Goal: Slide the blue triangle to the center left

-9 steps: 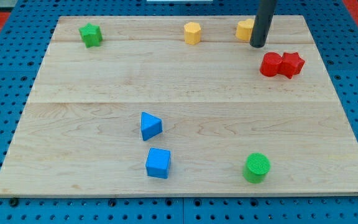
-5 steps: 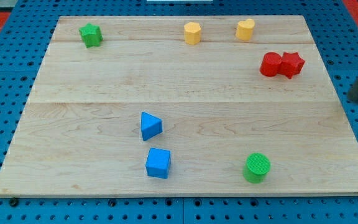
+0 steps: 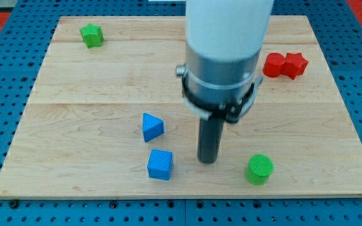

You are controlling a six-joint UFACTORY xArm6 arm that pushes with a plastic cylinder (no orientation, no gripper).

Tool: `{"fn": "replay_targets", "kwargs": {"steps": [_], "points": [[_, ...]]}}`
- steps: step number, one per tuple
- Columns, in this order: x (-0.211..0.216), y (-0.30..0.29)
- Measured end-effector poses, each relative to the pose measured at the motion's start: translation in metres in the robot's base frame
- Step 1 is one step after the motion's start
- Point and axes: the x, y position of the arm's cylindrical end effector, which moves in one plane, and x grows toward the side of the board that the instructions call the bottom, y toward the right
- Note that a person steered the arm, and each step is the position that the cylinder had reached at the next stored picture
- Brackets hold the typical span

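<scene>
Blue pegboard surrounds the pale wooden desk (image 3: 74, 81). No jaws are fitted; the arm ends in a dark rod, and my tip (image 3: 207, 161) rests between the blue cube (image 3: 159, 164) and the ribbed green cylinder (image 3: 259, 169). The blue triangle (image 3: 151, 127), a matte wedge, lies up-left of my tip, apart from it. This position probably suits a leftward push.

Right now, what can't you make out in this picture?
- Camera view: my arm's white body hides the board's top middle, so anything there is unseen.
- My tip shows, between the blue cube and green cylinder, right of the blue triangle; touching neither.
</scene>
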Motion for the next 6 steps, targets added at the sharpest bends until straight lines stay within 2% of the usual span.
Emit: {"fn": "replay_targets", "kwargs": {"steps": [1,2,3,4,5,6], "points": [[-0.001,-0.079],[-0.052,-0.073],[-0.072,-0.069],[-0.125,-0.046],[-0.139,-0.090],[-0.145,-0.206]]}}
